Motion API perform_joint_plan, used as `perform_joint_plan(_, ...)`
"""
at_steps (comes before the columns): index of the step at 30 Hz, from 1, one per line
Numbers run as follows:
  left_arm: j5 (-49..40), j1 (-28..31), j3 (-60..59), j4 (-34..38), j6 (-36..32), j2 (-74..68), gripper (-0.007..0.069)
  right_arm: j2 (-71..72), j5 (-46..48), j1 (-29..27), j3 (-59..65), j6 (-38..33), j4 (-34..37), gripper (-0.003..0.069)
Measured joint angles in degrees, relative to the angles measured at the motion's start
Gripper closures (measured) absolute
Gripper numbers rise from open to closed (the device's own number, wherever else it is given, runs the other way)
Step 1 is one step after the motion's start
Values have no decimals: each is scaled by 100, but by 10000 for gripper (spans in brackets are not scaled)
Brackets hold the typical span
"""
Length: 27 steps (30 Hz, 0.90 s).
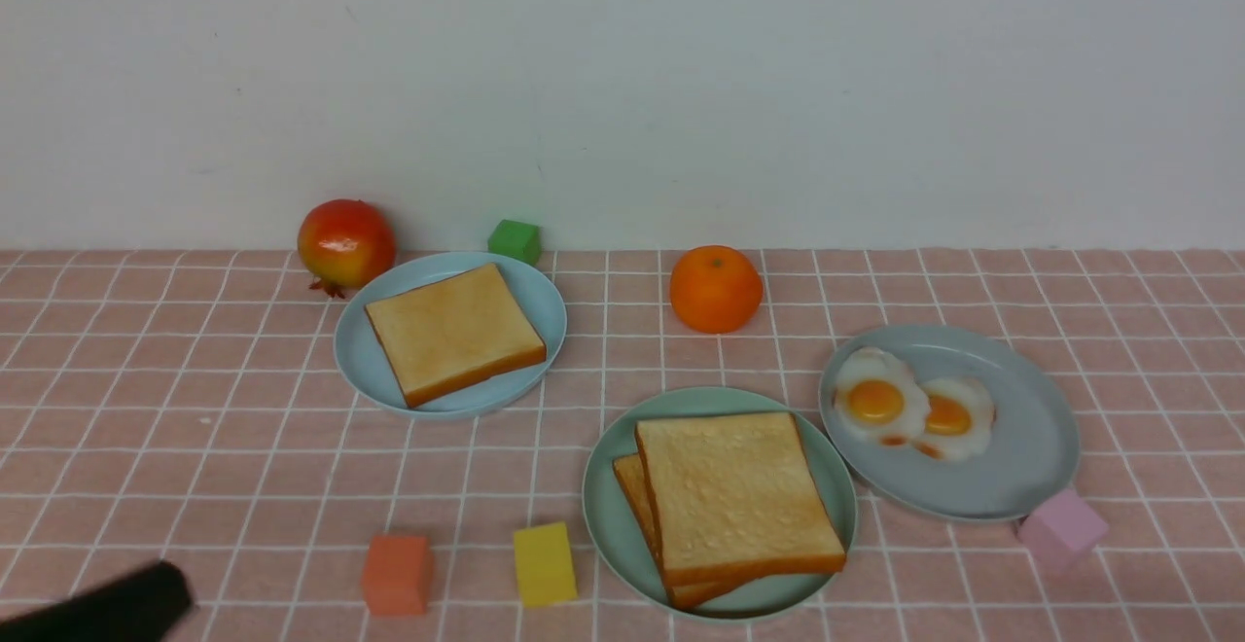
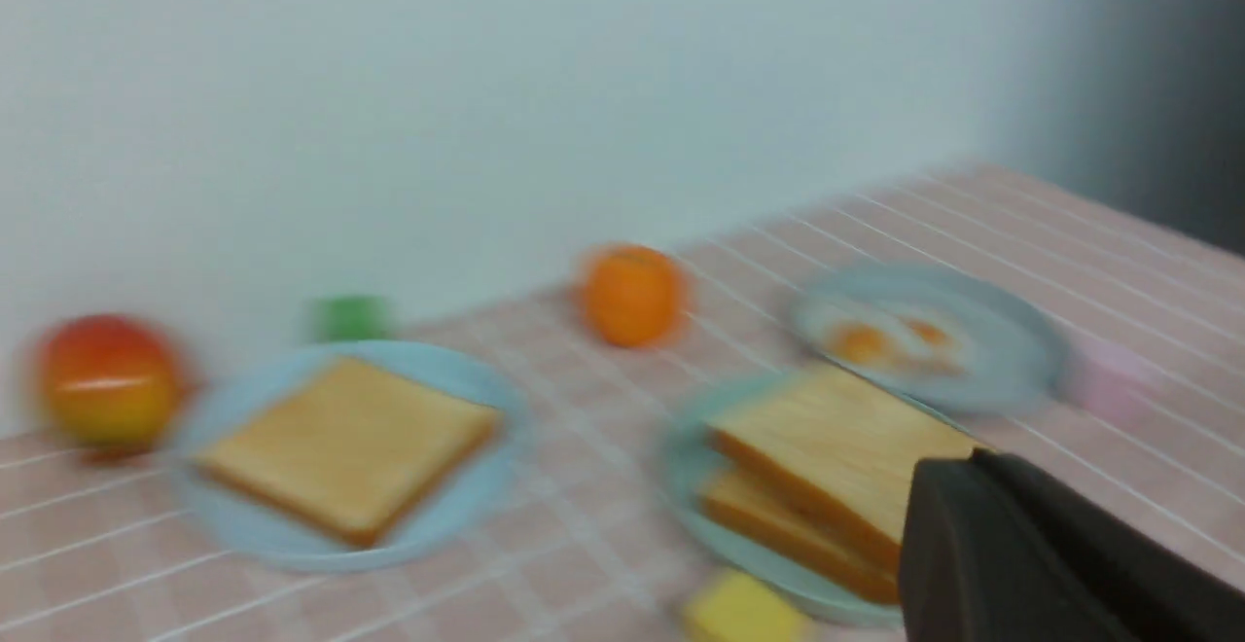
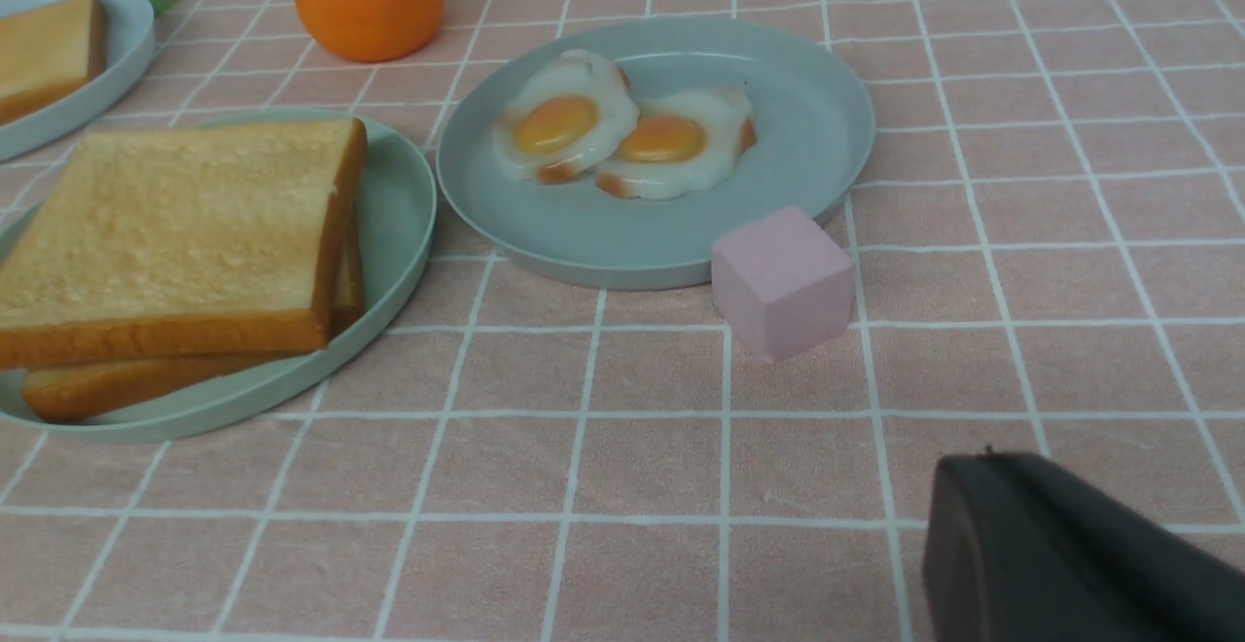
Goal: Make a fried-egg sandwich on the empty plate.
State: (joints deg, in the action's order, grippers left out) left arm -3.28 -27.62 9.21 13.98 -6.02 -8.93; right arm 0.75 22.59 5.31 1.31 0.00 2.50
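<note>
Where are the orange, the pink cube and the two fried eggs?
orange (image 1: 715,289), front view, middle of its skin.
pink cube (image 3: 784,282), right wrist view, front face below the top edge.
fried eggs (image 1: 912,411), front view, white between the yolks.

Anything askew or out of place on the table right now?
Mildly: on the mint-green plate the two toast slices are stacked skewed, the lower one poking out at the side. No egg shows between them; both fried eggs lie on the grey-blue plate.
</note>
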Motion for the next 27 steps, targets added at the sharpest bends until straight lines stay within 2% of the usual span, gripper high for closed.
perform_joint_plan(4, 11, 1324, -774, -96, 601, 771, 612, 0, 0, 0, 0, 0, -5, 643)
perform_joint_plan(8, -953, 1909, -1059, -387, 1379, 947, 612, 0, 5, 0, 0, 0, -12, 639)
perform_joint_plan(9, -1035, 1925, -1060, -387, 1421, 947, 612, 0, 5, 0, 0, 0, -12, 639)
perform_joint_plan(10, -1551, 2004, -1066, -482, 1765, 947, 612, 0, 5, 0, 0, 0, -12, 636)
perform_joint_plan(15, -1639, 2046, -1047, -526, 2244, 947, 612, 0, -1, 0, 0, 0, -12, 634)
perform_joint_plan(27, -1660, 2046, -1047, -539, 2365, 947, 612, 0, -1, 0, 0, 0, -17, 623)
